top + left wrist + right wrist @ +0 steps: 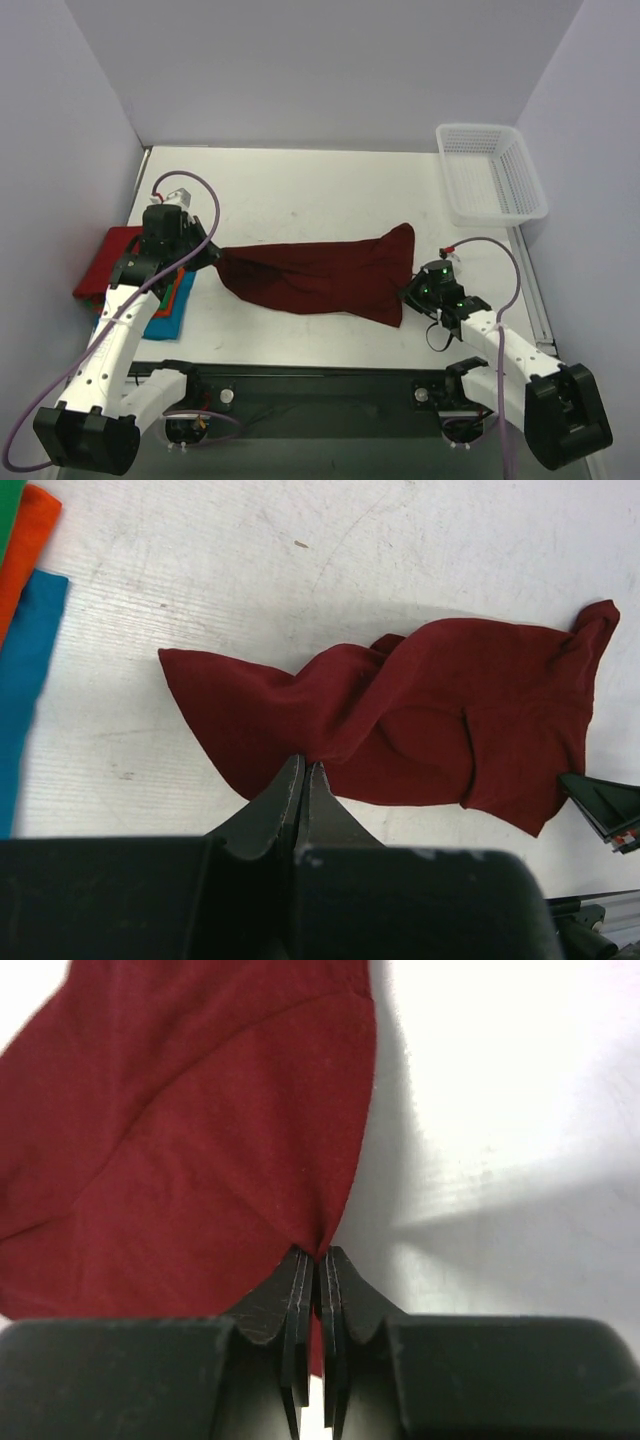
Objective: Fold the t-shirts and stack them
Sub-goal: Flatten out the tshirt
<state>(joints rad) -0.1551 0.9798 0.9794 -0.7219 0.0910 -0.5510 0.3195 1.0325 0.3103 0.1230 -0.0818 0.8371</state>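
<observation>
Table (300, 190) white, walls (330, 70) pale; both pairs of jaws clamp the maroon t-shirt (320, 275).

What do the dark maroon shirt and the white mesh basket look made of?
Dark maroon shirt: soft matte cloth, possibly cotton; it wrinkles and twists into loose folds. White mesh basket: apparently rigid plastic, smooth-looking; its thin lattice walls stand straight.

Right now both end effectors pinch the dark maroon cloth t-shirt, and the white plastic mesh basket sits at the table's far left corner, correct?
No: the top external view shows the white plastic mesh basket at the far right corner; the rest holds.
</observation>
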